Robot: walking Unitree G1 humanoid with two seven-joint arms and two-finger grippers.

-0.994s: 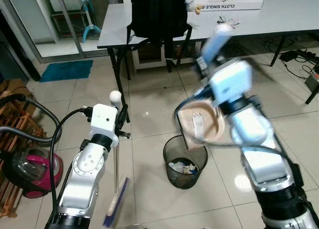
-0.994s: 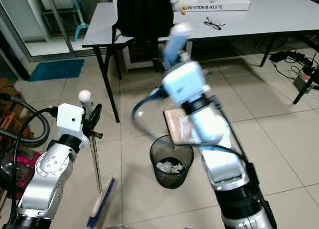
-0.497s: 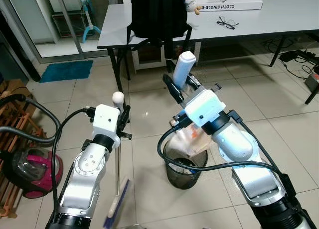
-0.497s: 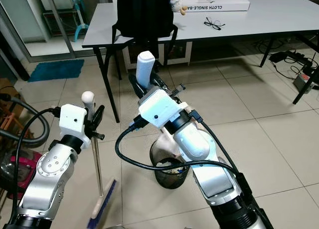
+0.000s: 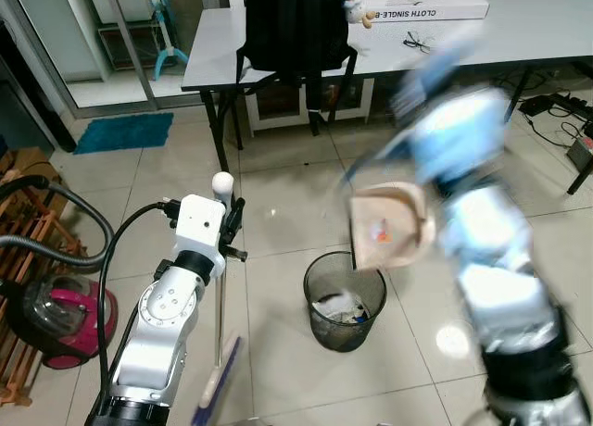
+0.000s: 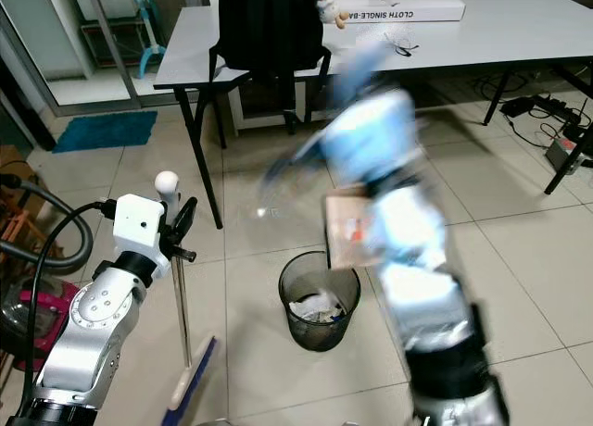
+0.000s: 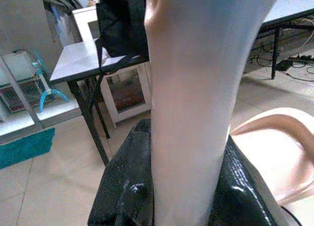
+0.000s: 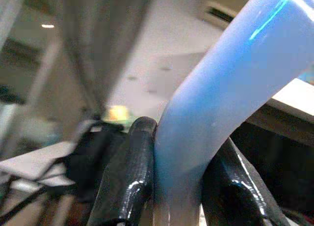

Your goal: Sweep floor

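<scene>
The right gripper (image 8: 179,186) is pinching the pale blue handle of the dustpan (image 5: 389,230), its two black fingers (image 8: 128,172) pressing on either side of the grip; the arm is blurring in both eye views, so it is plainly swinging, and the tan pan is hanging tilted just above and slightly to the robot's right of the black mesh waste bin (image 5: 345,298); the bin is standing on the tiled floor (image 5: 278,194) and is already holding a heap of crumpled pale litter, so the emptying step is, by my judgement, either finishing or very nearly so; whether anything is clinging inside the pan I cannot tell through the blur. The left gripper (image 5: 225,230) is clamping the thin shaft of the broom (image 5: 219,315) just under its white knob, its fingers (image 7: 122,186) closing round the pole; the broom is standing close to upright with its blue-edged head resting on the tiles beside the left arm. The tiles around the bin are looking free of visible scraps; what is remaining, as far as I can judge, is lowering the pan and checking for leftover debris elsewhere.
</scene>
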